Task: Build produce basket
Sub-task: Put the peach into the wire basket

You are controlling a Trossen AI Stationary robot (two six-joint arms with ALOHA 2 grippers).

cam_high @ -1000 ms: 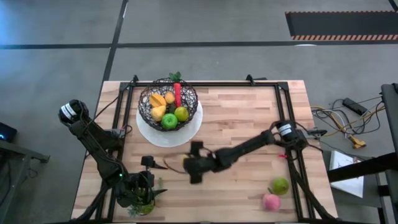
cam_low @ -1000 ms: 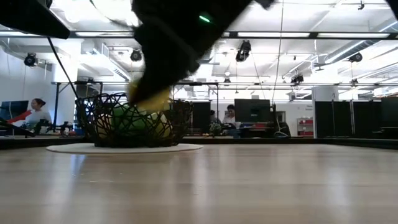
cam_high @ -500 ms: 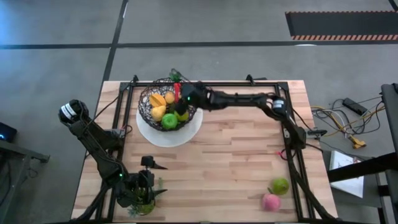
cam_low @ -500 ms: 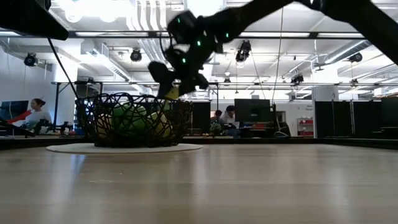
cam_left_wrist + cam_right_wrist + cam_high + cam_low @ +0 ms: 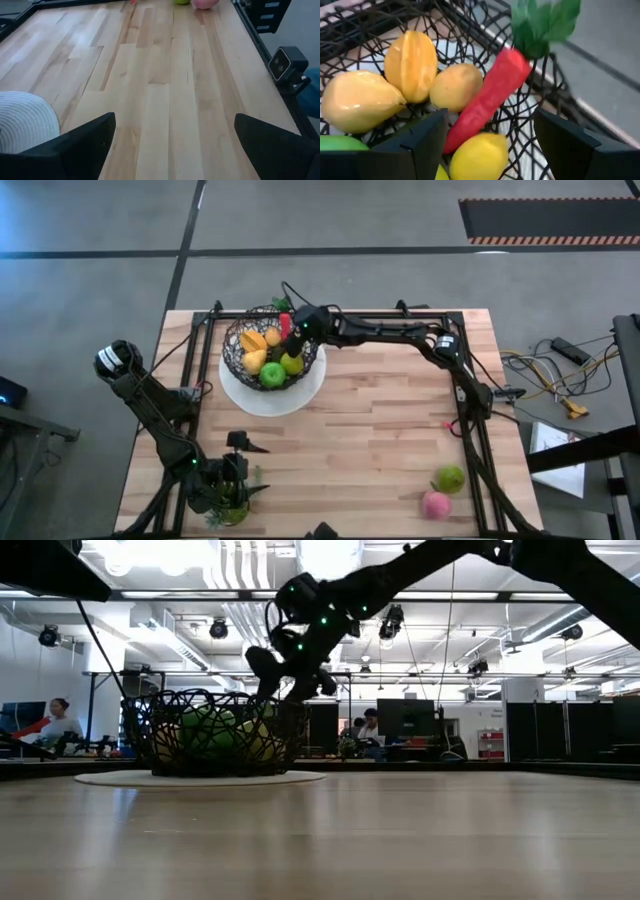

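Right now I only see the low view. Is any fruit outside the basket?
Observer: Yes, two. A green fruit and a pink fruit lie on the table by its right edge, far from the basket.
Operator: Is the claw over the basket holding something?
Observer: No. The right claw is open, nothing between its fingers; a lemon lies in the basket under it.
Operator: Where's the other claw?
Observer: The left claw is open, on the left side beside a small green plant.

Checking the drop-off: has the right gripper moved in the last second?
Yes. The right gripper went from mid-table to above the dark wire-mesh basket on the white plate.
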